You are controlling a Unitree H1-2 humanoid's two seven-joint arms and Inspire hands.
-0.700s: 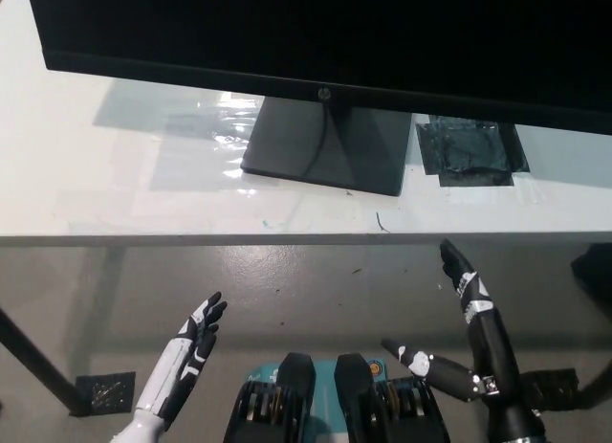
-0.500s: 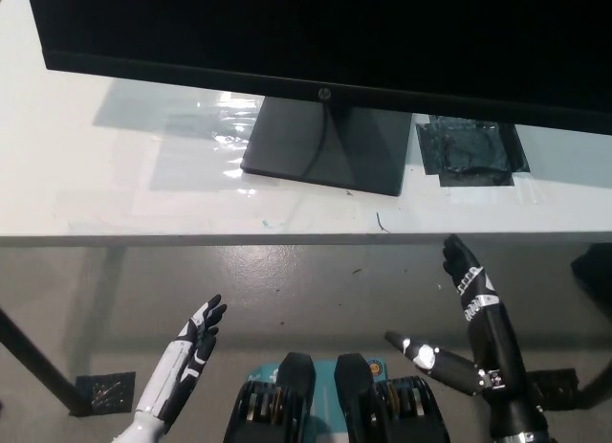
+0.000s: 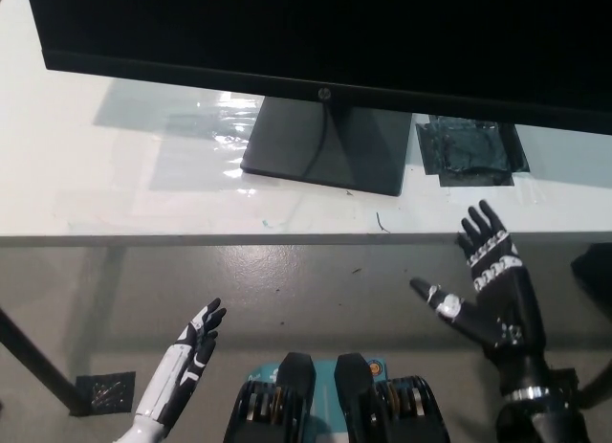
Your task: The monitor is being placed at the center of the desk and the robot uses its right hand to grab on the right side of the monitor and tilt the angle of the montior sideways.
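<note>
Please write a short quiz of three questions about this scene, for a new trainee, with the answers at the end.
1. True or false: the black right hand is already gripping the monitor.
2. Which thing lies on the white desk to the right of the monitor stand?
A. a keyboard
B. a patch of black tape
C. a cup
3. Fill in the missing word: the white left hand rests at the lower left, below the desk edge, with its fingers ____.

Key
1. False: it is open, near the front edge of the desk, and touches nothing.
2. B
3. apart (open, holding nothing)
</note>
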